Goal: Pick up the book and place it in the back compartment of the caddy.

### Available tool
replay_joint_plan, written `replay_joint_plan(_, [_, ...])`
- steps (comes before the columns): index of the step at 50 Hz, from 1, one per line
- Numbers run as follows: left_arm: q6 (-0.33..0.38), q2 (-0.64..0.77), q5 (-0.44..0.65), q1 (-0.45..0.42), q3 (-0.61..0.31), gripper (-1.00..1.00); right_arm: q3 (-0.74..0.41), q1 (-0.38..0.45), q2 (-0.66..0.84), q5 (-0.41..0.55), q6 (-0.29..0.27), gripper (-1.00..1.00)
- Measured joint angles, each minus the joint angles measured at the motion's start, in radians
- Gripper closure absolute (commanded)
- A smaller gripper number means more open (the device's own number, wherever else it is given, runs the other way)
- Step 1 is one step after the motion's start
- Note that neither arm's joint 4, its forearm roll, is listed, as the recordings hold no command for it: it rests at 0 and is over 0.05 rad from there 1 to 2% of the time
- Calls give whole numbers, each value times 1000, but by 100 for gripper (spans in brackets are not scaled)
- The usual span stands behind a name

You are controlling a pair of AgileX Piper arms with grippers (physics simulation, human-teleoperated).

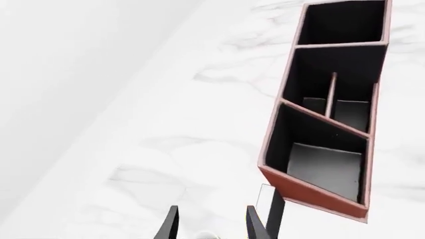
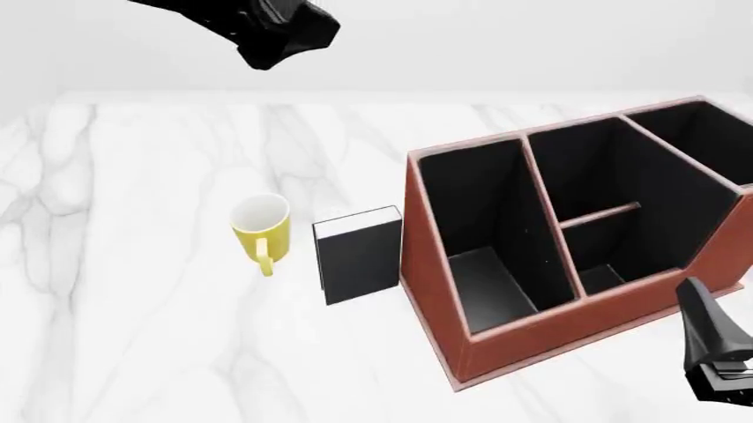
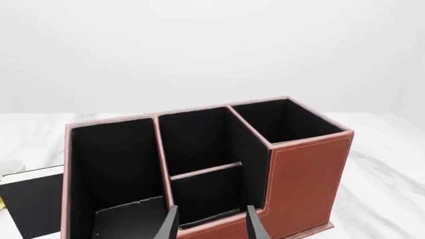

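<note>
Black book (image 2: 360, 256) upright, just left of red-brown caddy (image 2: 438, 291).

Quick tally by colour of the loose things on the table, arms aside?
Yellow: 1, the mug
Black: 1, the book
Reddish-brown: 1, the caddy
Total: 3

The caddy (image 2: 495, 291) runs off the front view's right edge, so its far right cell is cut. Only the finger end of the right gripper (image 2: 715, 352) shows there, the rest out of frame. The left arm (image 2: 264, 31) is cut by the top edge. In the right wrist view the book (image 3: 30, 201) is nearly all in view beside the caddy wall.
</note>
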Motion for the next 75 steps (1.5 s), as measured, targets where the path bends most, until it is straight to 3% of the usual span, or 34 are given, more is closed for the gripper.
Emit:
replay_joint_plan(15, [-13, 55, -62, -25, 61, -100, 0, 2, 1, -2, 1, -100])
replay_joint_plan(40, [-64, 68, -188, -82, 249, -100, 0, 3, -3, 1, -1, -100])
replay_joint_plan(75, [-86, 115, -338, -75, 377, -100, 0, 5, -3, 1, 2, -100])
